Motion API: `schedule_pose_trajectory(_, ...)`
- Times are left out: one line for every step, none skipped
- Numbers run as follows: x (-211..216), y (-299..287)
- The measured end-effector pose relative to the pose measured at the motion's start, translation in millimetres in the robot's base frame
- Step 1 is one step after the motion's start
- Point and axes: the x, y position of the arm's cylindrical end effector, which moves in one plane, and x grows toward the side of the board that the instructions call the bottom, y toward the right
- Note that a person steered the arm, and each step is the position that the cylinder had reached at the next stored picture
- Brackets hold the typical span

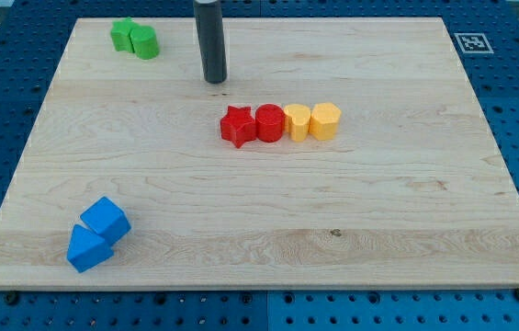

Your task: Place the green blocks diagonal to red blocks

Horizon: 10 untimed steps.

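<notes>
The two green blocks [134,39] sit touching near the board's [268,248] top left corner, and my tip [215,81] rests on the wood to their right and a little lower — apart from them. The red star [237,126] and red round block [269,123] lie further down, toward the view's right. I have no jaws, just a rod — its top is cut off, and the back green block's shape is hard to tell.

There are no words or numbers to read here. The only sign is a small black-and-white square tag [471,42] with a blocky pattern, like a code for a machine. It sits on the blue surface just off the wooden board [259,230], near its far right corner, at about 2 o'clock from the board's middle. The pattern cannot be read as letters. The blocks carry no writing.
</notes>
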Motion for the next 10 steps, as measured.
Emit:
schedule_pose_trajectory(-45.6, -4.6)
schedule_pose_trajectory(-91.7, -39.6)
schedule_pose_trajectory(-124.9, -84.3)
schedule_pose_trajectory(-124.2, -95.4)
schedule_pose_trajectory(-124.3, -141.5)
schedule_pose_trajectory(-124.3, -158.2)
schedule_pose_trajectory(-120.7, -158.0)
schedule_pose_trajectory(-107.8, -150.0)
schedule_pose_trajectory(-104.3, -144.4)
schedule_pose_trajectory(-95.6, -130.4)
